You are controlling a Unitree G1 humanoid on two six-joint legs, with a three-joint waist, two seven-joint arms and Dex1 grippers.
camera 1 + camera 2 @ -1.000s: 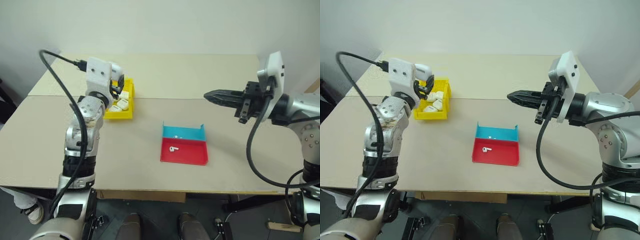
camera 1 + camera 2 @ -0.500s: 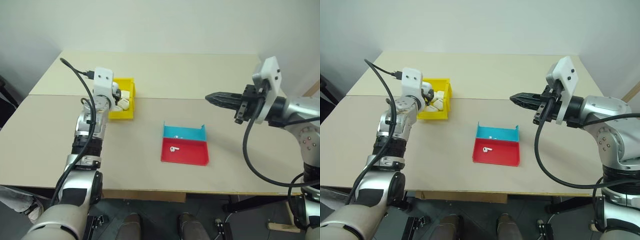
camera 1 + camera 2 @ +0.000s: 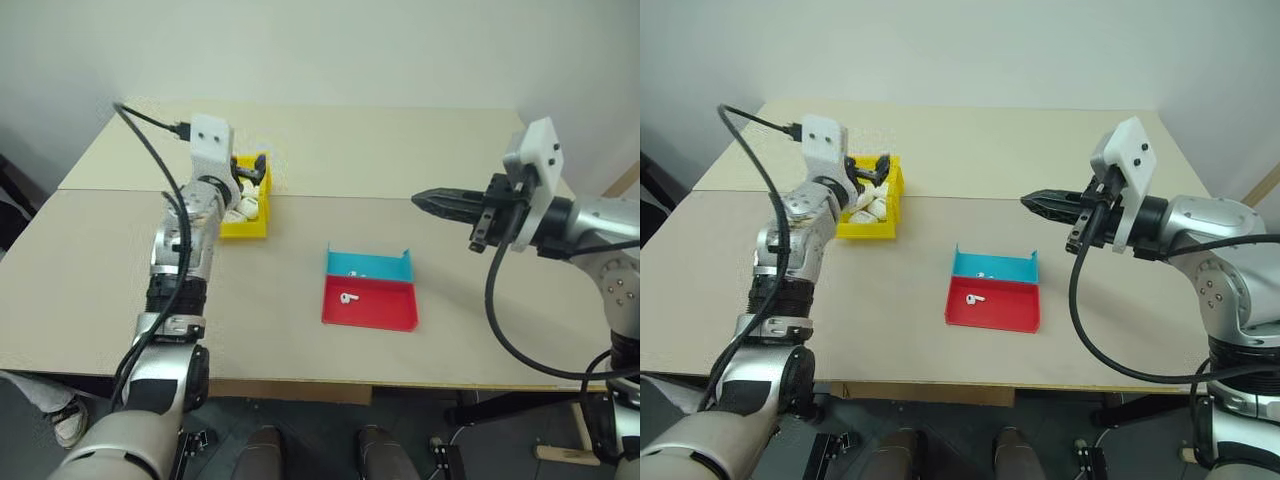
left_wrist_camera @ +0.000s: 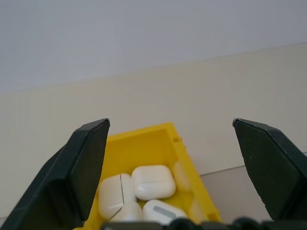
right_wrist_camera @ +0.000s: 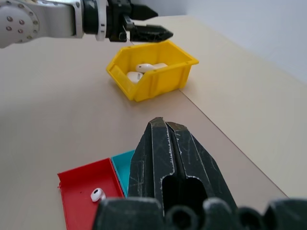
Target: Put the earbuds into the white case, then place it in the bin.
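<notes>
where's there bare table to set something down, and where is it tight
Bare table lies between the yellow bin and the red-and-blue tray, along the near edge in front of the tray, and across the far strip behind both. It is crowded inside the bin, packed with white cases under the open left gripper. The tray's red half holds an earbud.

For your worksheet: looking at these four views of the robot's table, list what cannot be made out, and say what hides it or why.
- How many white cases lie in the yellow bin: the left wrist view's lower edge and the left gripper's fingers cut the pile off.
- What lies in the tray's blue part: the specks are too small.
- Whether any case in the bin holds earbuds: the lids look closed.
- The earbud on the red part: too small for detail.
</notes>
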